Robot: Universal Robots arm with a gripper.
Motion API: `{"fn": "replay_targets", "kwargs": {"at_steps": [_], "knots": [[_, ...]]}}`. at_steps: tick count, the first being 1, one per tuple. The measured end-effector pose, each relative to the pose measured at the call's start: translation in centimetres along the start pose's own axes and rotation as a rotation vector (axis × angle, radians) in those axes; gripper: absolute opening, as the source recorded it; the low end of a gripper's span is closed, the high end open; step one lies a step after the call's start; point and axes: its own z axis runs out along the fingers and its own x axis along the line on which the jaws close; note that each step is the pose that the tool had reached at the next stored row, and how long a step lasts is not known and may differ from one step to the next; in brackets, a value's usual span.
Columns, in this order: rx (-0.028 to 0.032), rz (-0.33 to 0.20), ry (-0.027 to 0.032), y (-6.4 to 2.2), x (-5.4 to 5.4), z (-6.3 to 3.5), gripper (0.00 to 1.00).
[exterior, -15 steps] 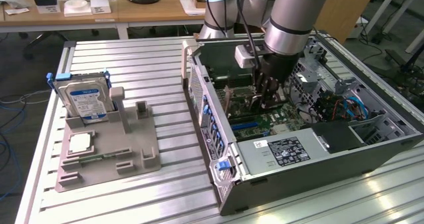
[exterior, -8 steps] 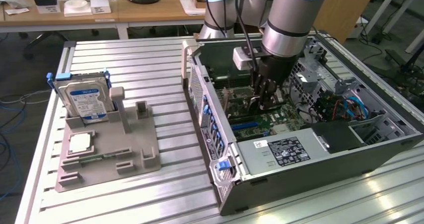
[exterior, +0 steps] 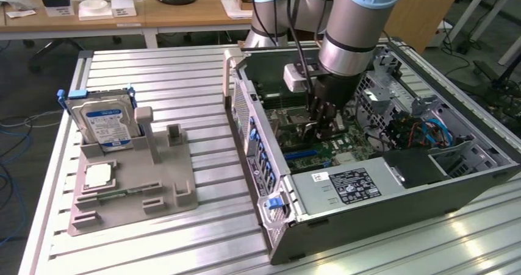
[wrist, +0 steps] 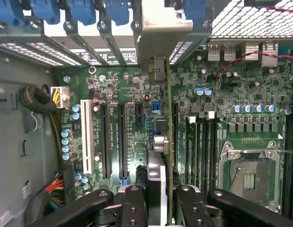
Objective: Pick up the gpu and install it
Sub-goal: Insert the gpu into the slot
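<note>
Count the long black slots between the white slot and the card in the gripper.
2 long black slots: one right beside the white slot, the other next to it, toward the card. A shorter black slot sits nearer the card, which may hide more.

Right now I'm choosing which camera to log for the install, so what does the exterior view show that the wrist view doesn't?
Exterior only: the hard drive standing in the grey holder on the table, and the arm reaching into the open computer case.
Wrist only: the expansion slots, the CPU socket, and the gpu seen edge-on, held over the board.
Both: the motherboard and the gripper.
</note>
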Motion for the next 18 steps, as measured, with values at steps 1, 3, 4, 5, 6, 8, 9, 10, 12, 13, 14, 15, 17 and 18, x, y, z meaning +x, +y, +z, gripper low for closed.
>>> {"fn": "replay_targets", "kwargs": {"at_steps": [1, 3, 4, 5, 6, 8, 9, 10, 12, 13, 14, 15, 17, 18], "knots": [[0.0000, 0.000, -0.0002, 0.07, 0.00, 0.08, 0.28], [0.0001, 0.000, -0.0002, 0.08, 0.01, 0.24, 0.28], [0.0000, 0.000, -0.0001, 0.09, 0.02, 0.31, 0.28], [0.0001, 0.000, -0.0002, 0.09, 0.02, 0.39, 0.28], [0.0000, 0.000, -0.0001, 0.09, 0.03, 0.43, 0.28], [0.0000, 0.000, 0.0000, 0.15, 0.04, 0.52, 0.28], [0.0000, 0.000, 0.0000, 0.22, 0.04, 0.56, 0.28], [0.0000, 0.000, -0.0001, 0.27, 0.03, 0.61, 0.28], [0.0001, 0.000, -0.0002, 0.31, 0.04, 0.74, 0.28], [0.0000, 0.000, -0.0001, 0.35, 0.04, 0.78, 0.28], [0.0000, 0.000, 0.0000, 0.40, 0.05, 0.81, 0.28], [0.0000, 0.000, 0.0001, 0.46, 0.05, 0.83, 0.28], [0.0001, 0.000, -0.0003, 0.52, 0.04, 0.93, 0.28], [0.0001, 0.000, -0.0003, 0.53, 0.04, 1.01, 0.28]]}}
